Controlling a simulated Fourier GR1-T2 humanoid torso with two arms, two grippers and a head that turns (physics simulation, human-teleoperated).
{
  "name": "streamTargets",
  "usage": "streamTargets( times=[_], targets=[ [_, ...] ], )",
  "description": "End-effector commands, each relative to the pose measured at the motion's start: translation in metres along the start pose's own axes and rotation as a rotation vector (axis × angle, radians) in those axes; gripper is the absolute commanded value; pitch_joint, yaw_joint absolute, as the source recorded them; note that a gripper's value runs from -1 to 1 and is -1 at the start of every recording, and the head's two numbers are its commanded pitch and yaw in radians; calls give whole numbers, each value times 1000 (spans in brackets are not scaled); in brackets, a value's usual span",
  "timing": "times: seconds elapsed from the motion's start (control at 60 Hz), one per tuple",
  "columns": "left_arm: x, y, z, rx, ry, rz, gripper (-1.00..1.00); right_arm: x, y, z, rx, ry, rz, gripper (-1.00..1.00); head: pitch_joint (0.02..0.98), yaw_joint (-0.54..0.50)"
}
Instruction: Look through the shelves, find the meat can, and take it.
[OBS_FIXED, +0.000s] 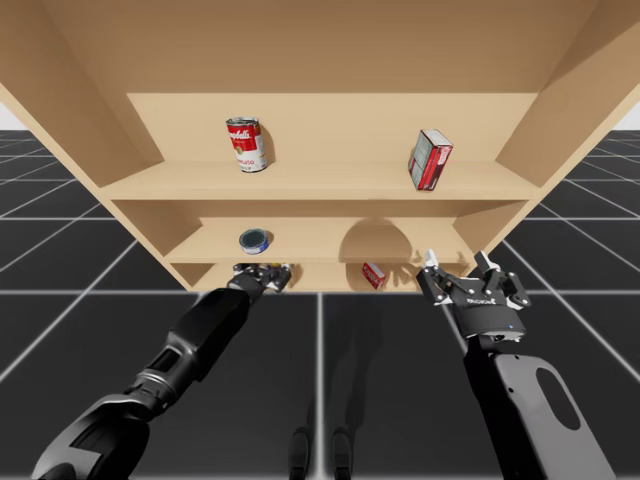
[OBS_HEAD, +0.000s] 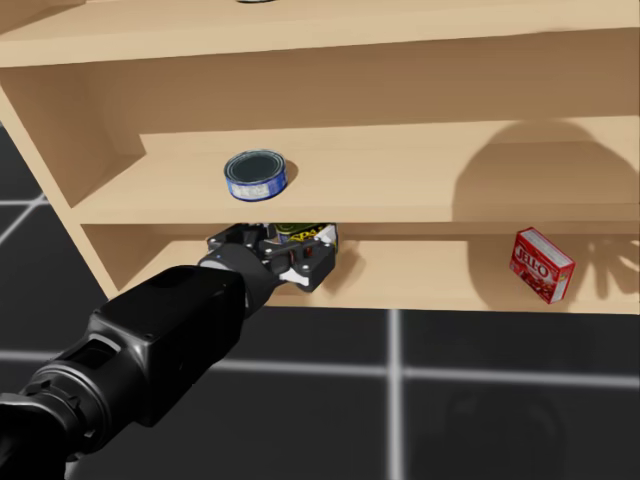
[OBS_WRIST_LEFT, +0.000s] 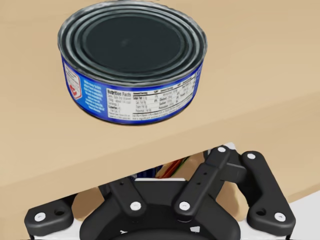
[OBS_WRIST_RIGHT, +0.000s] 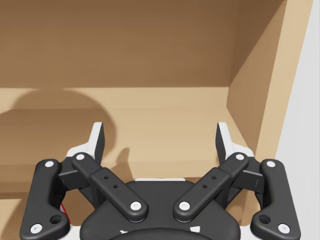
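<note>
A dark can with a yellow and green label, the meat can (OBS_HEAD: 293, 233), sits at the front of the lowest shelf. My left gripper (OBS_HEAD: 275, 246) reaches under the middle shelf board and is shut on the can, with a finger on each side. Only a sliver of the can (OBS_WRIST_LEFT: 172, 169) shows between that gripper's links in the left wrist view, and the board hides the fingertips. My right gripper (OBS_FIXED: 462, 265) hangs open in front of the shelves' right end. Nothing is between its fingers (OBS_WRIST_RIGHT: 97, 137).
A flat blue can (OBS_HEAD: 255, 174) lies on the middle shelf just above my left gripper. A small red box (OBS_HEAD: 541, 264) stands on the lowest shelf at the right. On the top shelf are a red and white can (OBS_FIXED: 245, 143) and a red box (OBS_FIXED: 430, 159).
</note>
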Motion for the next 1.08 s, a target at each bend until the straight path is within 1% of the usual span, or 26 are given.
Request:
streamTargets(
  times=[0.017, 0.05, 0.1, 0.133, 0.167, 0.25, 0.3, 0.417, 0.567, 0.667, 0.733, 0.833, 0.917, 1.0, 1.05, 1.083],
  targets=[
    [-6, -1, -5, -1, 9, 0, 845, 0, 0, 0, -1, 1, -1, -1000, 722, 151],
    [-6, 0, -4, -2, 10, 3, 898, 0, -1, 0, 0, 1, -1, -1000, 722, 151],
    [-5, 1, -3, -4, 6, 3, 849, 0, 0, 0, -1, 0, 1, -1000, 721, 151],
    [-4, 1, -3, -4, 5, 6, 857, 0, 0, 0, -1, 1, 1, -1000, 721, 152],
    [-2, 2, -1, -6, 2, 7, 909, 0, 0, 0, -2, 0, 1, -1000, 720, 151],
    [1, 1, 5, -13, -8, 7, 947, 0, 0, 0, -4, 2, -1, -1000, 720, 151],
    [4, 0, 13, -23, -19, 3, 1000, 0, 0, 0, -6, 3, -1, -1000, 719, 152],
    [9, -2, 29, -33, -34, -10, 1000, 1, 0, 1, -5, 2, 0, -1000, 718, 152],
    [10, -1, 51, -40, -44, 4, 1000, 0, 0, 0, -5, 0, -1, -1000, 715, 154],
    [10, -1, 65, -35, -52, 2, 1000, 0, 0, 0, -6, 0, -1, -1000, 716, 155],
    [9, 0, 79, -33, -53, 12, 1000, 0, 1, 0, -6, 1, -1, -1000, 717, 156],
    [8, 0, 103, -31, -52, 5, 1000, 0, 1, 0, -6, 1, -2, -1000, 716, 157],
    [7, -2, 127, -35, -49, -16, 1000, 0, 0, 0, -7, 1, -3, -1000, 714, 157],
    [6, -3, 148, -33, -40, -24, 1000, 0, 0, 0, -4, 2, -6, -1000, 710, 160],
    [5, -3, 160, -35, -36, -19, 1000, 0, 0, 0, 4, -1, -2, -1000, 708, 161],
    [5, -3, 171, -24, -39, -7, 1000, 0, 0, 0, 8, 3, -8, -1000, 706, 163]
  ],
)
